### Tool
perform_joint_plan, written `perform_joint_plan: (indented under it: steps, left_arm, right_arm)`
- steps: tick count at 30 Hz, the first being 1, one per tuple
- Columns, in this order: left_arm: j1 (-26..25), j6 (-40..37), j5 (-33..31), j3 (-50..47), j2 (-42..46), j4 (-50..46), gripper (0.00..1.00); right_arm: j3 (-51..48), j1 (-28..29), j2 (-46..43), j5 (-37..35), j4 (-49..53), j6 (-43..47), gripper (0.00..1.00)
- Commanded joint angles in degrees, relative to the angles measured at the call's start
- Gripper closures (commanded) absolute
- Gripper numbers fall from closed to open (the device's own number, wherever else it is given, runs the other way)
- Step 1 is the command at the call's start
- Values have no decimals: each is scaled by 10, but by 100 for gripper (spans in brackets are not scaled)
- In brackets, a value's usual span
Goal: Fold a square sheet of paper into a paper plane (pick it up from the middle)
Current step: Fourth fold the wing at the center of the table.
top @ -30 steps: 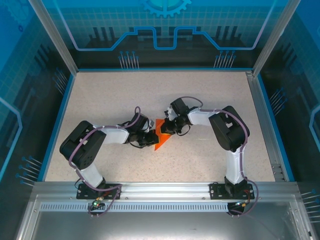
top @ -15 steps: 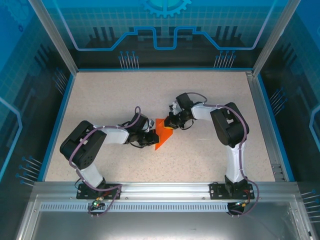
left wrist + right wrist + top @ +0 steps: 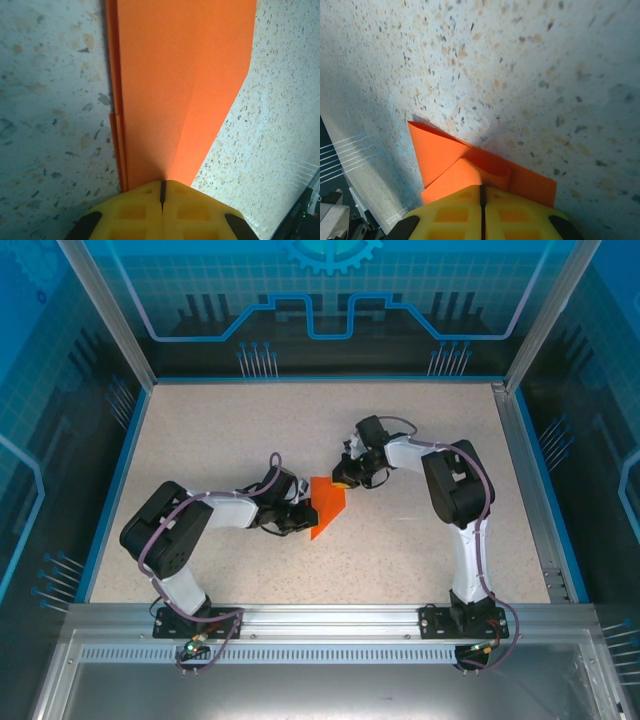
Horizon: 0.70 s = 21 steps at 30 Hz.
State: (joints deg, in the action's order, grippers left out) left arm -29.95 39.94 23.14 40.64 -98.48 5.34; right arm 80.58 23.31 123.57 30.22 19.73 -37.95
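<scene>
On the speckled worktop [image 3: 220, 430], between blue walls [image 3: 420, 290], I saw the orange paper [image 3: 326, 502] near the middle; left claw [image 3: 301, 516] and right claw [image 3: 345, 478] each pressed down on it.

The folded bright orange paper sheet [image 3: 326, 502] fills the gap between the left gripper [image 3: 298, 519] and right gripper [image 3: 346, 478]. Open speckled beige counter [image 3: 230, 430] stretches beyond both.
</scene>
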Motion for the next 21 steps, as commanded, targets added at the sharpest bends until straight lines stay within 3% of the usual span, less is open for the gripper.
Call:
perform_joint_plan:
  steps: [1,10,21]
  left_arm:
    - [-1,-22,-80,-43,-40,-119,100]
    - [-1,-24,-80,-41,-40,-122,100]
    - [-1,-29,-81,-32,-32,-131,100]
  right_arm:
    - [30,-37,19,-73,-7,-2,92]
    - [67,-42,20,-79,40,14,92]
    - [-37,7,-95,-13,8,34,90]
